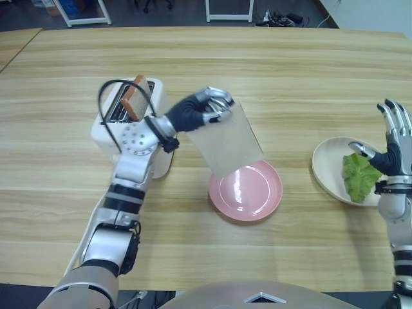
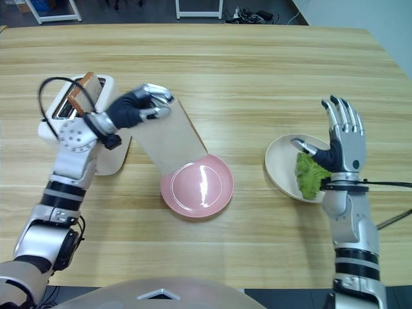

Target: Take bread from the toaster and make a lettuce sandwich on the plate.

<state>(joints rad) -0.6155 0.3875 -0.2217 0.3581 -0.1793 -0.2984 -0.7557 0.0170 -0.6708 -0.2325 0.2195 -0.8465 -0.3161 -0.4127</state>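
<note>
So, bread slice (image 1: 228,145): pale and flat, gripped at its upper end and hanging slantwise down toward the robot's right. Its lower edge overlaps the far-left rim of the pink plate, and whether it touches the rim cannot be told.
Left hand (image 1: 207,109): fingers curled tight around the top of the bread slice, held above the table between the toaster and the pink plate.
Pink plate (image 1: 257,196): round, flat on the table at the centre near the robot, with nothing lying in its middle.
Toaster (image 1: 102,134): white, on the left of the table, partly behind the left forearm. A black cable (image 1: 103,96) loops over its top.
Second slice (image 1: 133,100): brown-edged bread standing up out of a toaster slot.
Lettuce (image 1: 359,175): a crumpled green leaf lying in the beige dish, toward its right side.
Beige dish (image 1: 325,168): shallow and round, well to the right of the pink plate.
Right hand (image 1: 396,145): fingers straight and spread, holding nothing, upright over the dish's right edge. The thumb points toward the lettuce, and contact cannot be told.
Table (image 1: 290,84): light wood planks, bearing all of the above.
</note>
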